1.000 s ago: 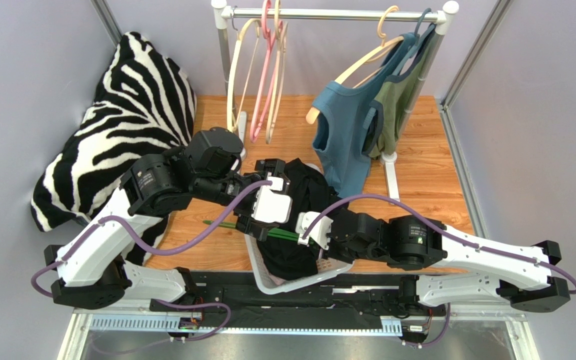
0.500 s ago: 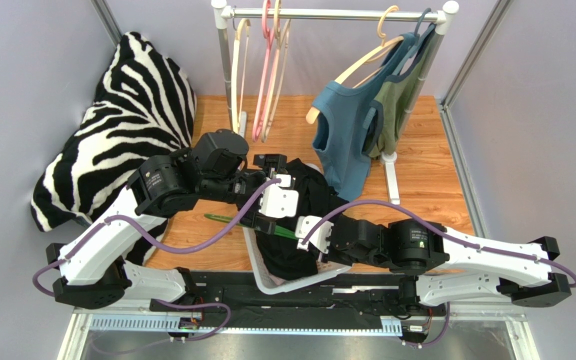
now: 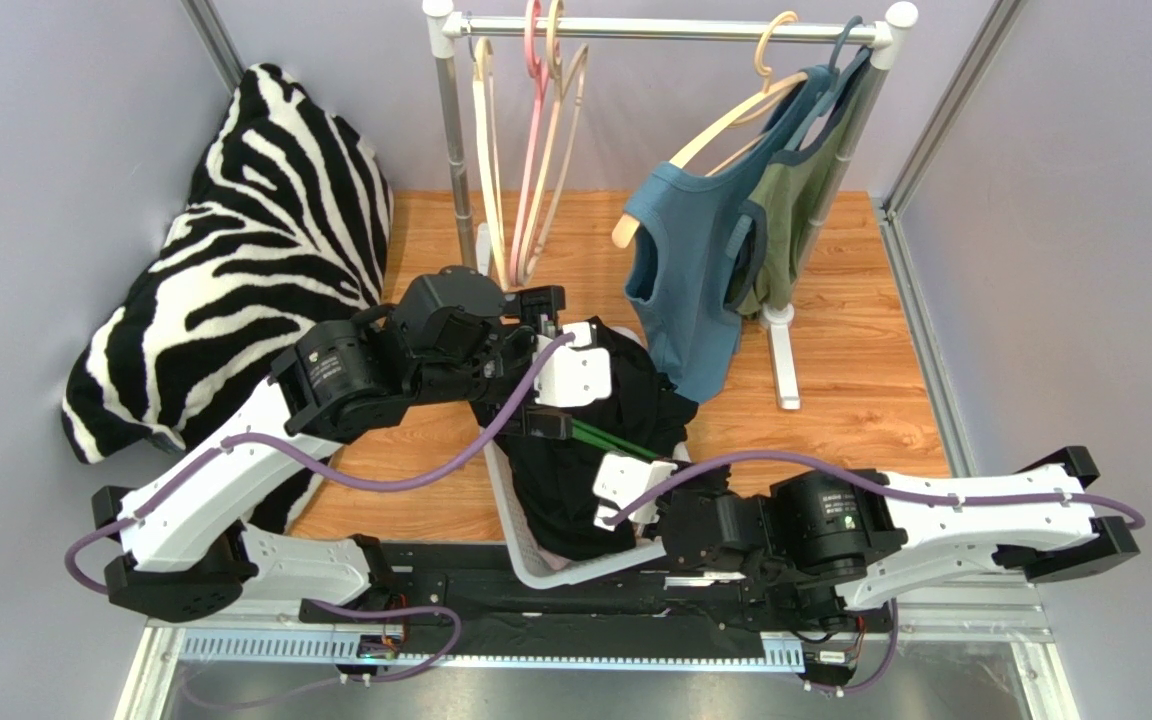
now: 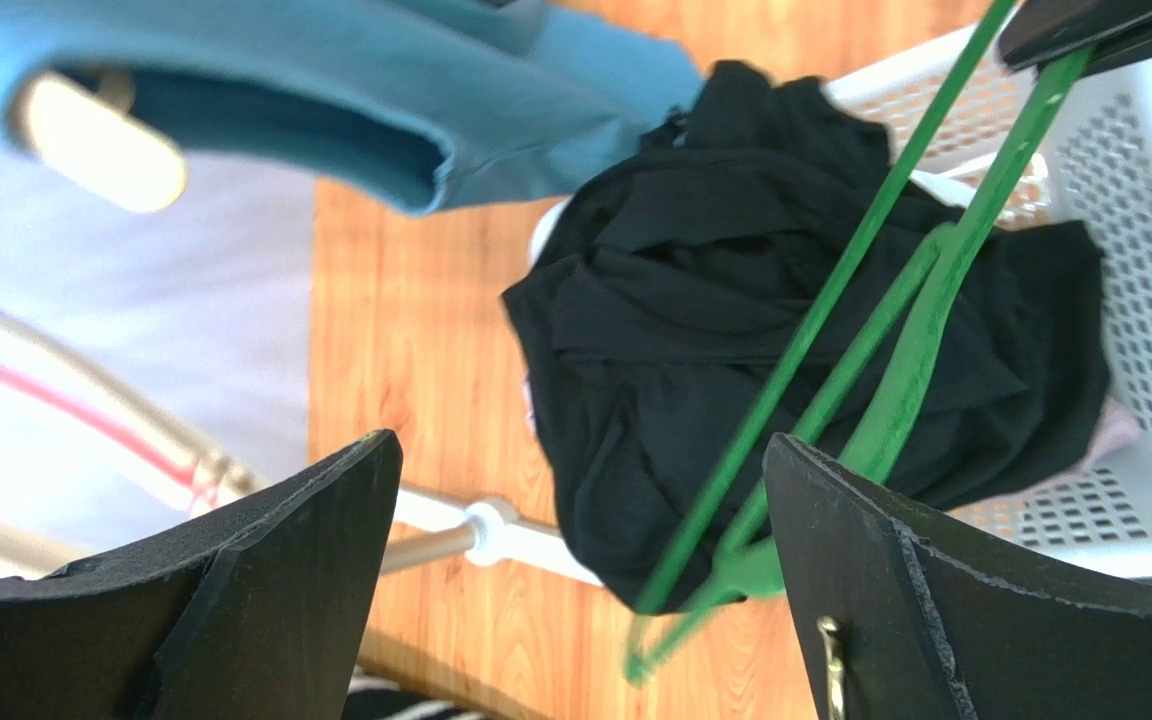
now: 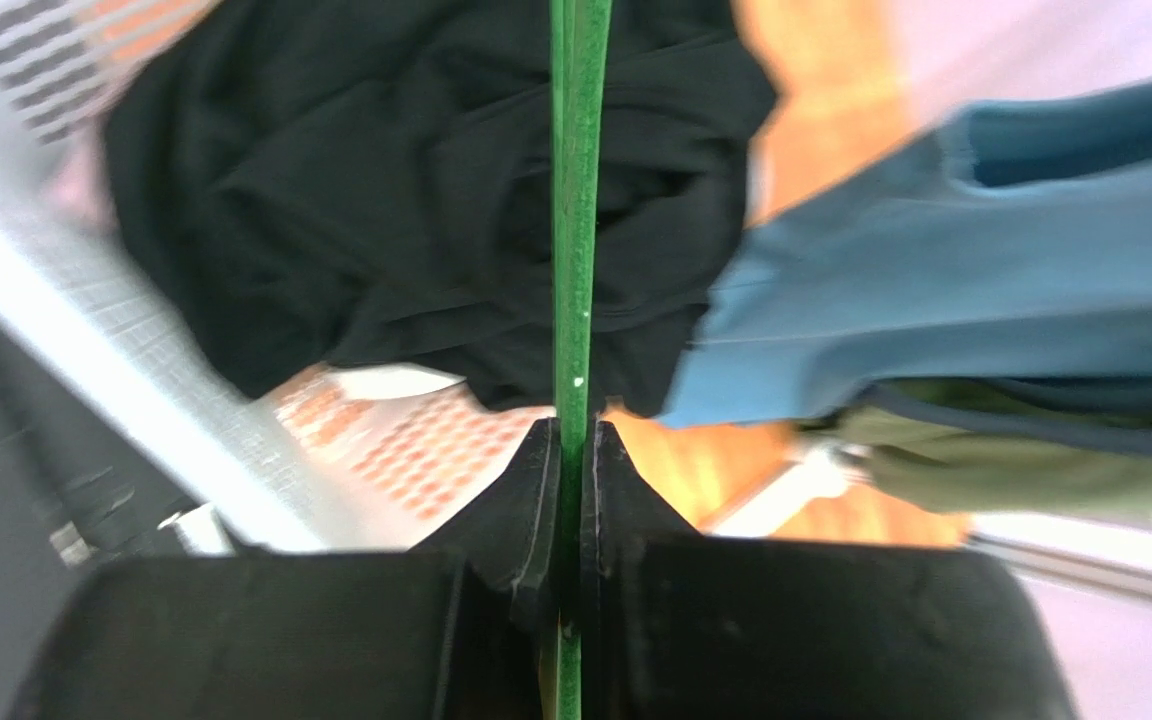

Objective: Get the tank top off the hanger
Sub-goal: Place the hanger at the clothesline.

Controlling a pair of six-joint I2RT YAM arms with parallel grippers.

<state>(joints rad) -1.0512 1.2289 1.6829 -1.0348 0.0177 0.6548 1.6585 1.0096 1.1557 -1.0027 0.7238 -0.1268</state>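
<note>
Though a green hanger [image 3: 608,441] slants across it, the black tank top [image 3: 575,503] lies bunched in the white mesh basket [image 3: 515,548] at the near-centre of the wooden desk [image 3: 853,368]. Part of it is draped over the basket's far rim. The hanger's bars show bare green along their visible length, above the cloth. The right fingers [image 5: 530,510] are clamped tight on one thin bar of the hanger, holding it over the basket. The left fingers [image 4: 289,570] are spread wide w/ nothing btwn them, hovering over the basket's far side & pointing down at the top.

Around: just beyond the basket a blue tank top [image 3: 680,263] hangs on a pale wooden hanger, its hem near the black cloth. An olive top [image 3: 790,210] hangs just behind it, both at the right end of the rail [image 3: 657,27]. Empty cream & pink hangers [image 3: 537,143] hang at the rail's left end. A zebra-print cushion [image 3: 237,240] leans at the left wall, behind the left arm.

Views: from the top, both wrists cover much of the basket. Left wrist view shows the whole black heap, the mesh wall & a curved end of the hanger. Right wrist view shows the grip close up, though blurred, w/ the blue & olive tops at its right.
</note>
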